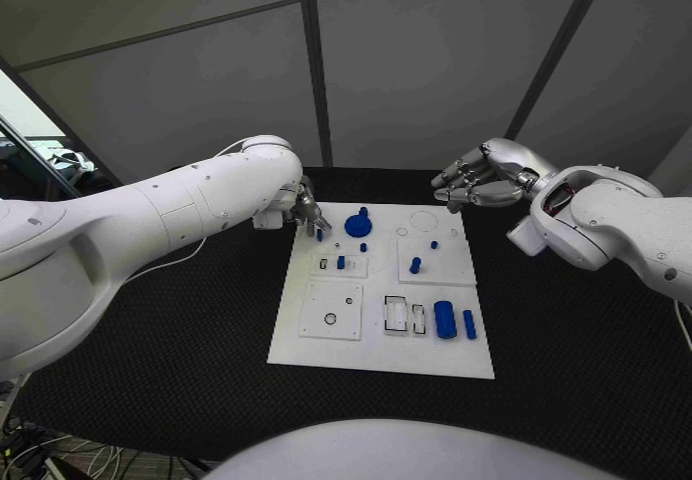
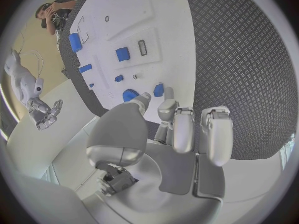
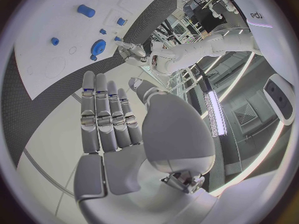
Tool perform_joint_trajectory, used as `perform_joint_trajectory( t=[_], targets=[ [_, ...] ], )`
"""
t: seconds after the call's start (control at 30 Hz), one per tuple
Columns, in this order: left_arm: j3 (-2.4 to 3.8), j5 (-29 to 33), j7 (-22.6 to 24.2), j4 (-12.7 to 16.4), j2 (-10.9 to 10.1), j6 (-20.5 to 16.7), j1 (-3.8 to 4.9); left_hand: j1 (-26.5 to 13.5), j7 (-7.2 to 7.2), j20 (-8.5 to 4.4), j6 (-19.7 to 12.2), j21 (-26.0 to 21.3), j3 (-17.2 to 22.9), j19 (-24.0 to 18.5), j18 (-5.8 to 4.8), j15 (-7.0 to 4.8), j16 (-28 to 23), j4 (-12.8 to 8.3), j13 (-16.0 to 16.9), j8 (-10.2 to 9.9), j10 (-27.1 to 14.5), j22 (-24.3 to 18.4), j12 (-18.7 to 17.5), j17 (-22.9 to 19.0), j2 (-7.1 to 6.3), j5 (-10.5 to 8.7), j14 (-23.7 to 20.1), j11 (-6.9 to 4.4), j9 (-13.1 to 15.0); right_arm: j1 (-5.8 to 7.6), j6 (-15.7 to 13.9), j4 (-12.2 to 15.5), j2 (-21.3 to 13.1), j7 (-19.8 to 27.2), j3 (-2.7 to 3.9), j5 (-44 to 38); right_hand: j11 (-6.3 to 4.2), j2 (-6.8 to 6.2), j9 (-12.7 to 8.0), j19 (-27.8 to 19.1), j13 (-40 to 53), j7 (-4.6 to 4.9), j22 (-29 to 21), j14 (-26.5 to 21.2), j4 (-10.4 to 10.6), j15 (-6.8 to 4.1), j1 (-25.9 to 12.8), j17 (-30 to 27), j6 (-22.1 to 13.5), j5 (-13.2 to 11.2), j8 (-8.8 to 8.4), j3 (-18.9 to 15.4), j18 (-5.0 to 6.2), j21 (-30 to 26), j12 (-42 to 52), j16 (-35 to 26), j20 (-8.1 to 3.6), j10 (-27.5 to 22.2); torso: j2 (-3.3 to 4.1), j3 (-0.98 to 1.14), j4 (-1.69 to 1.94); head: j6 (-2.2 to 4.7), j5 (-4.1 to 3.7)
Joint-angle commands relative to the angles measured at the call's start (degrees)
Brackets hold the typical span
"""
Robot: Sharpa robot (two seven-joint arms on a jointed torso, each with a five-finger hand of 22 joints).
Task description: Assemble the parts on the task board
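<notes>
I see the black table (image 1: 173, 330) with the white board (image 1: 378, 340) lying in its middle. My left arm (image 1: 159, 215) reaches in to the board's far left corner, and my right arm (image 1: 620, 225) hangs beyond the far right corner, off the board. The left hand (image 1: 300, 212) is at that corner, fingertips down beside a small blue peg (image 1: 319, 235); from the wrist view the thumb and a finger (image 2: 167, 109) seem to close on a blue piece (image 2: 159, 89), but I cannot tell whether it is truly gripped. The right hand (image 1: 483, 175) holds nothing, its fingers (image 3: 102, 112) straight and side by side. On the board I see a blue round knob (image 1: 358, 225) near the left hand, a blue cylinder (image 1: 444, 319) and a thinner blue rod (image 1: 469, 324) lying at the near right, and a short peg (image 1: 415, 265) standing mid-board.
</notes>
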Motion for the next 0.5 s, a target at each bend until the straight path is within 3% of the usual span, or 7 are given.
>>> perform_joint_trajectory(
  t=[0.03, 0.5],
  targets=[
    [0.02, 0.12, 0.54, 0.02, 0.06, 0.49, 0.06, 0.93, -0.09, 0.06, 0.43, 0.14, 0.08, 4.19, -2.07, -0.09, -0.3, -0.39, -0.05, 0.36, 0.04, 10.91, 0.23, 7.19, 0.33, 0.3, 3.65, -0.19, 0.1, 0.12, 0.33, 0.07, 0.09, 0.3, 0.05, -0.12, -0.04, 0.3, -0.03, -0.02, -0.09, -0.12, -0.08, -0.31, -0.02, -0.14, -0.22, 0.06, -0.12, 0.21, -0.12, -0.06, 0.09, -0.35, 0.37, -0.37, 0.29, -0.39, 0.01, 0.02, -0.03, -0.04, -0.06],
    [0.02, 1.22, 0.94, 0.21, 0.2, 1.09, 0.04, 3.09, -0.22, -0.02, 0.35, 0.18, 1.07, 4.21, -2.08, -0.19, -0.31, -1.76, -0.12, 0.52, 0.07, 11.0, 0.24, 7.18, 1.97, 0.32, 3.65, -0.31, 0.2, 0.13, 0.64, -0.11, 0.37, 0.21, 0.05, -0.14, -0.06, 0.37, -0.01, 0.05, -0.1, -0.14, -0.1, -0.26, -0.05, -0.17, -0.15, 0.1, -0.07, 0.25, -0.06, -0.02, 0.11, -0.37, 0.43, -0.36, 0.28, -0.33, -0.02, 0.01, 0.01, -0.13, 0.01]
  ],
)
